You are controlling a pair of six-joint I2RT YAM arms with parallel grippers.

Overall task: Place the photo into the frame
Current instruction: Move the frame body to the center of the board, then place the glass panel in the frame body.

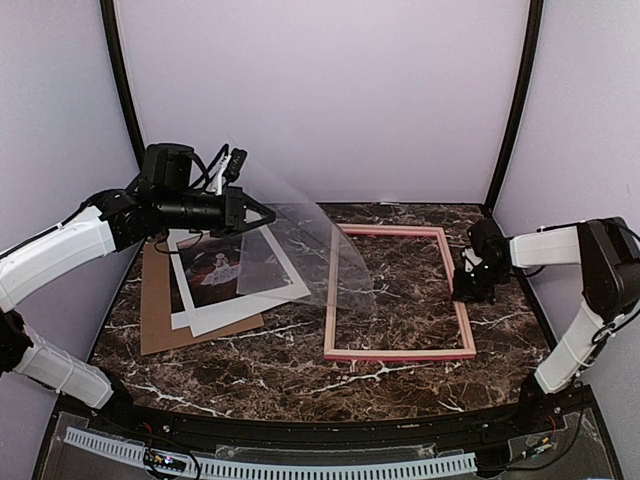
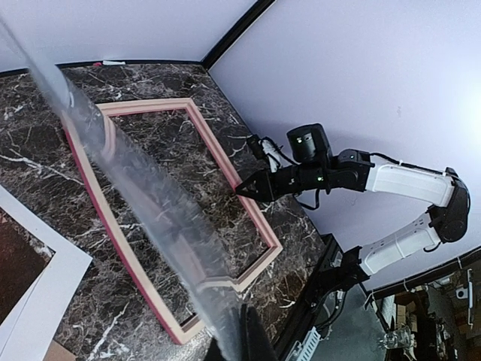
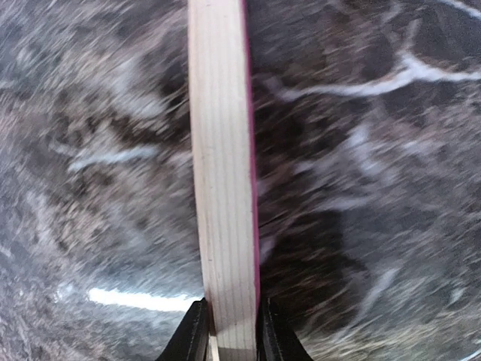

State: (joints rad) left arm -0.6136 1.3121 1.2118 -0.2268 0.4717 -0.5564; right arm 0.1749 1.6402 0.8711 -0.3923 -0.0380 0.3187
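On the left of the desk (image 1: 250,372), the photo (image 1: 215,272) lies face up on a cardboard (image 1: 160,322) board. Neither arm touches it, and it is well apart from the frame (image 1: 400,353). So the main step is not yet done: nothing sits inside the frame, and marble shows through its opening. The frame lies flat at centre-right with its pale wooden back up and pink along its edges, which should suit loading from behind.

The left claw (image 1: 260,213) is pressed together on one edge of a clear sheet (image 1: 310,250), holding it tilted in the air. In the top view the sheet overlaps part of the photo and the frame's left rail. The right claw (image 1: 468,292) stands at the frame's right rail. The wrist view, though blurred, shows its fingers (image 3: 197,335) on both sides of that rail, closing on it.

By my reading this is early preparation: the frame looks about to be steadied and the sheet looks bound for it. What is left is to lay the sheet into the frame, if that is its place. Then the photo must be carried across and set face down in the opening, likely with the cardboard closing it.
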